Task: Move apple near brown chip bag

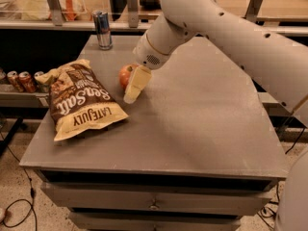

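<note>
Closest to you is the front edge of the grey table [159, 170] with its drawers underneath. A bit further in, on the left side, the brown chip bag [82, 100] lies flat and crinkly, "Sea Salt" lettering facing up, with its long axis running roughly front to back

The bit that matters is just past that: the apple [125, 74] sits on the tabletop just off the bag's far right corner, near it but with a sliver of bare table between them. The gripper [134, 84] comes down from the right and is pressed right up against the apple's right side, so the apple is on the bag side of it and any nudge left goes straight toward the bag. Honestly you can't tell from here if the gripper is clamped on the apple or loose. The apple looks small, round, red-orange with a paler patch, and I'd say it's basically where it needs to be already

Way at the back edge a slim silver-blue can [102, 29] stands upright, well clear of all this
</note>
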Controlling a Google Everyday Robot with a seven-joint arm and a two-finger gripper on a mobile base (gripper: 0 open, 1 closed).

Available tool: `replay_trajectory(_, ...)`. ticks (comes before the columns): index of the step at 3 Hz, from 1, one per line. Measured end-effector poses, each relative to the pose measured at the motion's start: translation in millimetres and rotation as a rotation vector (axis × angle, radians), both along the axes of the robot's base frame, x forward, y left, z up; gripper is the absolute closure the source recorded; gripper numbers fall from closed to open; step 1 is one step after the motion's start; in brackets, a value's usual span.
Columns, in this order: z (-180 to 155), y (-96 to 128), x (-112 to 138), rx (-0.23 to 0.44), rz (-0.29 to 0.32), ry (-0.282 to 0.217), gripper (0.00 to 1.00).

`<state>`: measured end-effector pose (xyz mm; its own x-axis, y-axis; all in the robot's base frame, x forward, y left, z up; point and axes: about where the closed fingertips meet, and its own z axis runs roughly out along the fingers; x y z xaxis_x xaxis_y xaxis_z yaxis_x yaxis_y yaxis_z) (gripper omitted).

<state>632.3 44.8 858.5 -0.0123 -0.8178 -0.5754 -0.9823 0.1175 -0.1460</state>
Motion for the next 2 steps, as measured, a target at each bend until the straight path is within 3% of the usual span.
replay_trajectory(2, 24.3, -42.3, -18.0, -0.018, 0.008, -0.010, 0.00)
